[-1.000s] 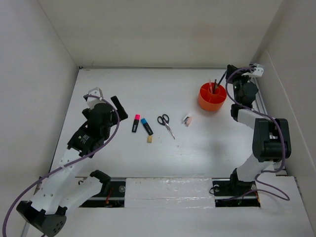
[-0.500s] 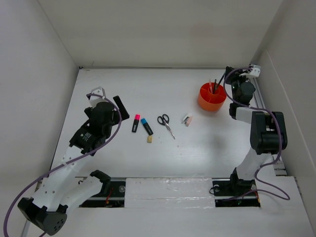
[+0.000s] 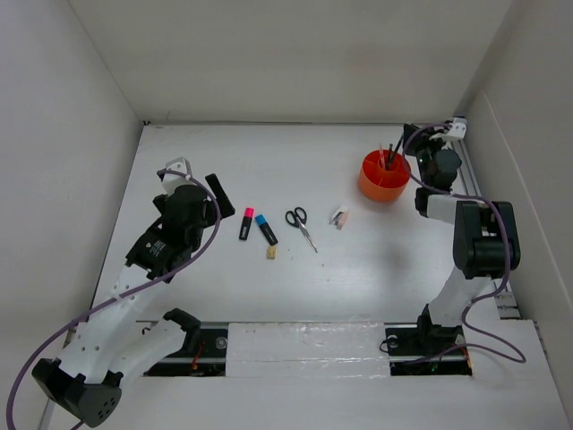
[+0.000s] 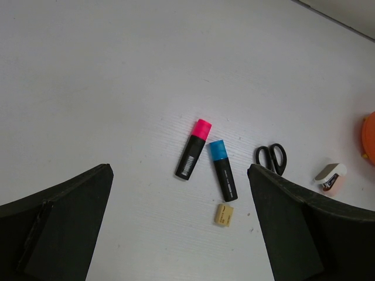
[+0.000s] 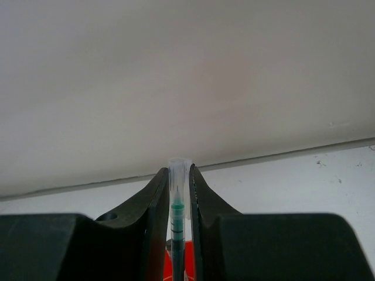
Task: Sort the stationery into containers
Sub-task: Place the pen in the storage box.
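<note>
Two grippers, mine. Right gripper [image 5: 179,175]: pinching a thin clear pen [image 5: 178,205], with the orange organiser [image 3: 376,188] just below. Left gripper [image 3: 197,179]: spread wide, empty, above the pink-capped highlighter [image 4: 193,149], blue-capped highlighter [image 4: 222,171], yellowish eraser [image 4: 222,214] and scissors [image 4: 270,158] on the table [image 4: 117,88].

A pink-capped highlighter [image 4: 193,149], a blue-capped highlighter [image 4: 222,171] and a yellowish eraser [image 4: 223,214] are seen between the wide-spread fingers [image 4: 58,222] of the left gripper [image 4: 179,171].

The white table [image 3: 358,269] carries a pink highlighter [image 3: 245,223] and a blue highlighter [image 3: 266,229] close together left of centre. A yellowish eraser [image 3: 270,253] lies just beside the blue one. Scissors [image 3: 303,228] lie mid-table, a whitish eraser [image 3: 338,216] right of them, and an orange organiser [image 3: 376,191] at the far right.
</note>
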`<state>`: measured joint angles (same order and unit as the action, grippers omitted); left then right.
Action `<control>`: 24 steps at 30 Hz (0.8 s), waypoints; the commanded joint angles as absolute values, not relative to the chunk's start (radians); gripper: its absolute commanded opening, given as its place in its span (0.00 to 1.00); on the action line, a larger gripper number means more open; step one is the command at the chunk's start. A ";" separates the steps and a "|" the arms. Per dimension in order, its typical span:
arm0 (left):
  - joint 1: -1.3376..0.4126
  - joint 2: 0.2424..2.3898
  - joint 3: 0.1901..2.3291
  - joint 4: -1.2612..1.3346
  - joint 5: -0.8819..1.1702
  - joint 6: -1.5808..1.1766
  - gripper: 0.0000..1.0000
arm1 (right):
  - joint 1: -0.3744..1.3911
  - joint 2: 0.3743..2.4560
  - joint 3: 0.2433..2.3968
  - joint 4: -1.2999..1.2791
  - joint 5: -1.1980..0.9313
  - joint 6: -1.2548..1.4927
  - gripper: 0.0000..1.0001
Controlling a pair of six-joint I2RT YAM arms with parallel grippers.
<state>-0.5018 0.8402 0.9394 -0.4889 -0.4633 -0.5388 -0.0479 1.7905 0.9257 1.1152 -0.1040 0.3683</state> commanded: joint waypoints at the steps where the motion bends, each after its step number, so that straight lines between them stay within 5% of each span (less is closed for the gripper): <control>1: -0.499 0.827 0.957 -0.454 -0.462 -0.528 1.00 | -0.055 1.776 0.905 1.157 -0.144 0.351 0.05; 5: -0.499 0.827 0.957 -0.454 -0.462 -0.528 1.00 | -0.055 1.767 0.884 1.157 -0.144 0.351 0.19; 14: -0.499 0.827 0.957 -0.454 -0.462 -0.528 1.00 | -0.055 1.718 0.836 1.187 -0.118 0.371 1.00; 20: -0.499 0.847 0.957 -0.463 -0.472 -0.528 1.00 | 0.004 1.530 0.844 1.001 0.058 0.371 1.00; 24: -0.499 0.880 0.957 -0.463 -0.472 -0.528 1.00 | 0.121 1.418 1.030 0.418 0.351 0.371 1.00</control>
